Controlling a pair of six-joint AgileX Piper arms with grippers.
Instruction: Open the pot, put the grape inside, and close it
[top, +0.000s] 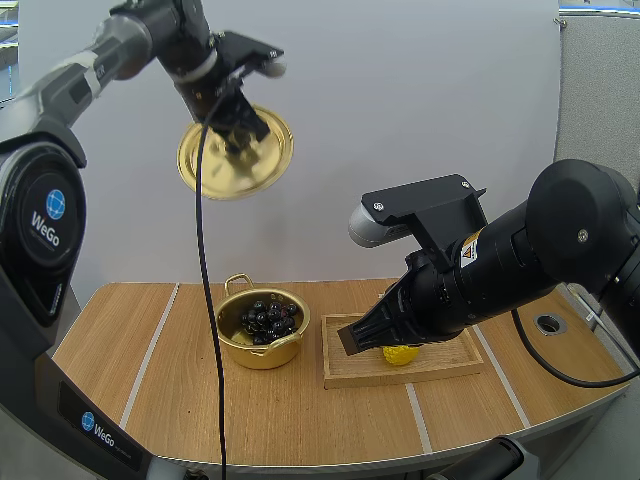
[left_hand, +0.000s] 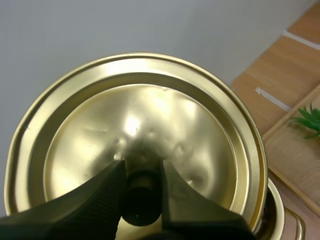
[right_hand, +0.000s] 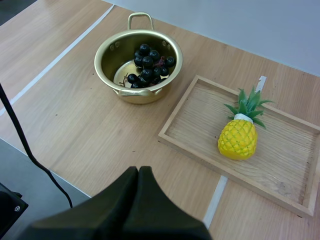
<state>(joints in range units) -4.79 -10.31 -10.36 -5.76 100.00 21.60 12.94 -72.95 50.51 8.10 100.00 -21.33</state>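
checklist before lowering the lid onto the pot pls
1. grapes inside pot: ok
2. left gripper pinching the lid by its knob: ok
3. lid level for lowering: not ok, it hangs steeply tilted in the high view
4. lid centred over pot: cannot tell
5. right gripper shut on nothing, over the tray, off the pot: ok
6. pineapple on tray, apart from pot: ok

My left arm (top: 70, 75) is grey along its link, black at the joints, with a blue-and-white WeGo logo (top: 50, 212) on its base. My right arm (top: 575, 235) is rounded glossy black, with a yellow label (top: 469, 251). My fingers (left_hand: 92, 202) are black, ribbed inside.
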